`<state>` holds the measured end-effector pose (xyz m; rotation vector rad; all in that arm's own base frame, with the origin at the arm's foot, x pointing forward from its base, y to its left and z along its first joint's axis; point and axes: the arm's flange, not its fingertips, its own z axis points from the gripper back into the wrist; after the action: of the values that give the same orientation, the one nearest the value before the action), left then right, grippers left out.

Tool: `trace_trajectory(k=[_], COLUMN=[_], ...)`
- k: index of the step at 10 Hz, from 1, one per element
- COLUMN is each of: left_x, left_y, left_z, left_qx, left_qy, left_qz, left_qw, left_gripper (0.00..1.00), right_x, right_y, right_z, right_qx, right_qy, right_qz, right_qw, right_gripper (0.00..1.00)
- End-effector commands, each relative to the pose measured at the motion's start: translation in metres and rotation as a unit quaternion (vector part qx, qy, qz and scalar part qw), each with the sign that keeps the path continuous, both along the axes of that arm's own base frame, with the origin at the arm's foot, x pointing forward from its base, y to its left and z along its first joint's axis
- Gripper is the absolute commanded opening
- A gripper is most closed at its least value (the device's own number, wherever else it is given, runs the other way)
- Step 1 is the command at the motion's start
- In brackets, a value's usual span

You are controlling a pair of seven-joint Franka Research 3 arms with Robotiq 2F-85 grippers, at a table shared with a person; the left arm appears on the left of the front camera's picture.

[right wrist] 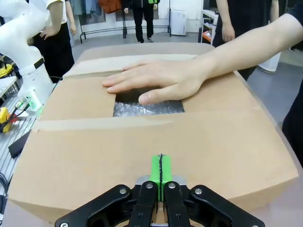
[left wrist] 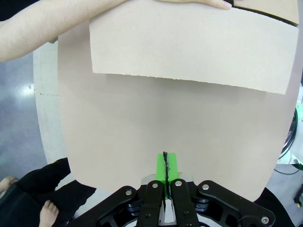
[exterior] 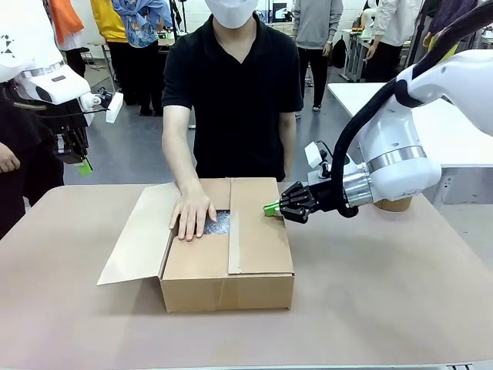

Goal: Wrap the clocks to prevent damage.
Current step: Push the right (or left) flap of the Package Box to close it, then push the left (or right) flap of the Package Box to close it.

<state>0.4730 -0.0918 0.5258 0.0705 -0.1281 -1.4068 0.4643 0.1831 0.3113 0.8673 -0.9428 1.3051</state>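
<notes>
Brown tabletop (exterior: 385, 308), cardboard box (exterior: 231, 291) sitting mid-table. Right flap (exterior: 262, 231) is folded down over the top, left flap (exterior: 139, 239) hangs open out to the side. Person's hand (exterior: 192, 216) lies flat on the box top, fingers at the gap where bubble wrap (exterior: 222, 222) shows; can't make out what's under the wrap. Right gripper (exterior: 269, 209) is fully closed, nothing held, green pads pressed together, tip at the box's right top edge; touching or just beside, can't tell. Left gripper (exterior: 85, 166) is likewise closed and empty, raised at the table's left side, well apart from the box.
</notes>
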Motion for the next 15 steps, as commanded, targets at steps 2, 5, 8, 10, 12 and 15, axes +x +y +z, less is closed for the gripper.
trace_trajectory(k=[2, 5, 8, 10, 12, 15], left_x=[0.0, 0.0, 0.0, 0.0, 0.0, 0.0], left_y=[0.0, 0.0, 0.0, 0.0, 0.0, 0.0], left_z=[0.001, 0.001, 0.001, 0.001, 0.001, 0.001], left_qx=[-0.001, -0.001, -0.001, -0.001, -0.001, -0.001], left_qy=[-0.001, -0.001, -0.001, -0.001, -0.001, -0.001], left_qz=[0.01, 0.01, 0.01, 0.01, 0.01, 0.01], left_qw=[1.0, 1.0, 1.0, 1.0, 1.0, 1.0], left_gripper=[0.01, 0.01, 0.01, 0.01, 0.01, 0.01], right_x=[0.006, 0.002, 0.002, 0.002, 0.002, 0.002], right_y=[0.003, 0.001, 0.001, 0.001, 0.001, 0.001], right_z=[-0.021, -0.001, -0.001, -0.001, -0.001, -0.001], right_qx=[-0.018, 0.001, 0.001, 0.001, 0.001, 0.001], right_qy=[-0.011, -0.001, -0.001, -0.001, -0.001, -0.001], right_qz=[-0.011, 0.001, 0.001, 0.001, 0.001, 0.001], right_qw=[1.0, 1.0, 1.0, 1.0, 1.0, 1.0], right_gripper=[0.01, 0.01, 0.01, 0.01, 0.01, 0.01])
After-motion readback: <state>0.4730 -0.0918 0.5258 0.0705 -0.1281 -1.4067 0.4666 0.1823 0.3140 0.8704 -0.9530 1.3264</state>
